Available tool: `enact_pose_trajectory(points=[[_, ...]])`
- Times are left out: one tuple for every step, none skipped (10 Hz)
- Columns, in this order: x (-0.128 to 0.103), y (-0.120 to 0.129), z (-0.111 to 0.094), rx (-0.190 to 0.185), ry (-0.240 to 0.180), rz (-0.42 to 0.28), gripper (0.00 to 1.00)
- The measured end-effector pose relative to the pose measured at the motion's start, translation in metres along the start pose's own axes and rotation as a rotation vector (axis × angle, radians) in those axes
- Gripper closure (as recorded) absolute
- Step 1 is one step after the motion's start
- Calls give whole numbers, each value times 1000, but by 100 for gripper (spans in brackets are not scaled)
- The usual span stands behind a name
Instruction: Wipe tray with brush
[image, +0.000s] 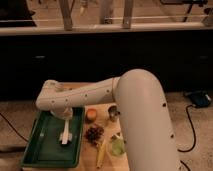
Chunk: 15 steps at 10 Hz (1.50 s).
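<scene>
Here is the arm (92, 92), big and white, sweeping in from the lower right and bending down over the table's left side. The gripper (67, 118) hangs off the wrist just inside the tray's far right corner, pointing down. It is clamped on the top end of the brush (65, 134).

The brush runs straight down from the gripper, a slim white stick. Its wider head sits low, on or just above the tray floor, and I cannot tell which. It is in the right half of the tray (46, 146), near the right rim and about midway between the far and near rims.

The tray itself is dark green and shallow and takes up the left side of the table (86, 152), with its long sides running from the far edge to the near edge.

To the tray's right, on pale wood, there is a small orange round thing (90, 115) just beside the far right corner of the tray. A shiny can (113, 114) stands next to that. Nearer the front edge sits a dark knobbly cluster (94, 134), then a yellowish banana-like item (101, 153) and a pale green piece (117, 147) right against the arm.

Round the table the floor (17, 111) is speckled and light. A black cable (192, 131) loops along the right, under a dark box (200, 98). Behind it all stands a dark wall of cabinet fronts (100, 57) under a pale ledge (100, 29).
</scene>
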Motion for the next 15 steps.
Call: enact_pose_trajectory(points=[[12, 4, 1, -7, 12, 22, 96], [26, 6, 4, -14, 21, 42, 96], [39, 6, 7, -17, 27, 54, 96], [56, 5, 11, -21, 33, 68, 96], [67, 1, 13, -20, 38, 73, 96], [73, -8, 13, -14, 44, 69, 96], [75, -23, 11, -3, 47, 54, 96], [73, -34, 11, 4, 47, 38, 96], [70, -47, 9, 20, 45, 15, 96], [63, -64, 8, 50, 38, -16, 96], [54, -70, 7, 63, 31, -39, 96], [40, -75, 6, 80, 20, -64, 96], [25, -76, 6, 89, 9, -87, 96], [10, -72, 6, 96, -2, -107, 96], [-2, -65, 8, 97, -18, -116, 96]])
